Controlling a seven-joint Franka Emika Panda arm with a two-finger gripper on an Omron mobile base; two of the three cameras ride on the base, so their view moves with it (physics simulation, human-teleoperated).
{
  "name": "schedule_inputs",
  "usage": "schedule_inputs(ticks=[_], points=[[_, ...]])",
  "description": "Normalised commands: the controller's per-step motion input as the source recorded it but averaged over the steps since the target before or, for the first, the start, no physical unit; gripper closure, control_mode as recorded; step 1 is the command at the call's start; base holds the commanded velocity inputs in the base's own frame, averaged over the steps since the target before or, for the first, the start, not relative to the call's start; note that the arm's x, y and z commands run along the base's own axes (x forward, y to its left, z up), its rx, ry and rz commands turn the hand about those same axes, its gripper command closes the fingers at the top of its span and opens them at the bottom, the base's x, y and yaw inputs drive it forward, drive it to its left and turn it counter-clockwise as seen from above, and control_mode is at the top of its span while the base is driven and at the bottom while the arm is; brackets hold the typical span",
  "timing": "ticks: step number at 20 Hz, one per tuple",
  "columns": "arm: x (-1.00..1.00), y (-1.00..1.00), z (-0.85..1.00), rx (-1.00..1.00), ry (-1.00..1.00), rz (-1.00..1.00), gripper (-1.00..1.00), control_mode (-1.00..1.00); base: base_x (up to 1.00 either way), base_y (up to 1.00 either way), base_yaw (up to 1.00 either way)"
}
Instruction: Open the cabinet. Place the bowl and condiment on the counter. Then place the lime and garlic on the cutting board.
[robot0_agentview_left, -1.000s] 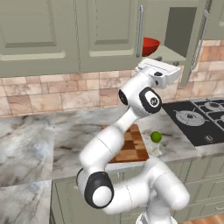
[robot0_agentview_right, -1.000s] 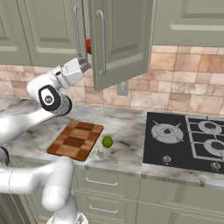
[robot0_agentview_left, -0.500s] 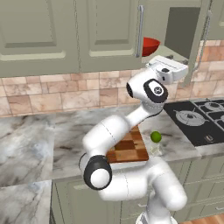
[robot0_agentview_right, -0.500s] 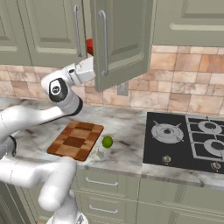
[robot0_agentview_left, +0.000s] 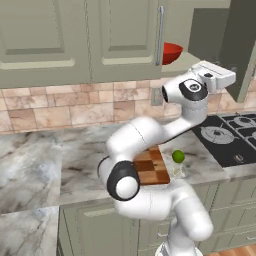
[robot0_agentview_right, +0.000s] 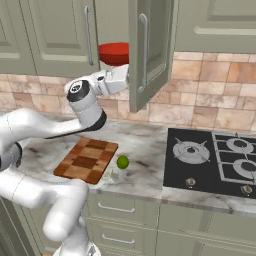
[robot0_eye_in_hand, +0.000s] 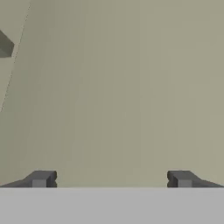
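A: Cabinet (robot0_agentview_right: 150, 50) door — where is it?
B: Right door swung open; the red bowl (robot0_agentview_right: 114, 52) sits on the shelf inside.
A: And the pincer (robot0_eye_in_hand: 111, 179)?
B: Spread wide, holding nothing, now raised closer to the door than a second ago.
A: The lime (robot0_agentview_right: 122, 162)?
B: On the bench (robot0_agentview_right: 145, 150), just right of the cutting board (robot0_agentview_right: 86, 160).

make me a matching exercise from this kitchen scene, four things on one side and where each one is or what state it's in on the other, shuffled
Things:
1. red bowl
2. lime
3. cutting board
4. pincer

Places or states:
A. open, facing a plain green surface
B. on the counter, just right of the board
C. on the shelf inside the cabinet
D. lying flat on the marble, nothing on it

Pairs: 1-C, 2-B, 3-D, 4-A
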Motion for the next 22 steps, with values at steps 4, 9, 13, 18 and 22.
schedule_inputs(ticks=[4, 9, 13, 18, 22], points=[[0.05, -0.89, 0.0, 0.07, 0.03, -0.11, -1.0, -1.0, 0.0, 0.0, 0.0], [0.03, -0.84, 0.0, 0.07, 0.02, -0.1, -1.0, -1.0, 0.0, 0.0, 0.0], [0.0, -0.63, 0.0, 0.08, 0.0, -0.05, -1.0, -1.0, 0.0, 0.0, 0.0], [-0.2, -0.12, 0.02, 0.06, -0.01, 0.0, -1.0, -1.0, 0.0, 0.0, 0.0], [-0.21, 0.0, 0.04, 0.04, 0.0, 0.04, -1.0, -1.0, 0.0, 0.0, 0.0]])
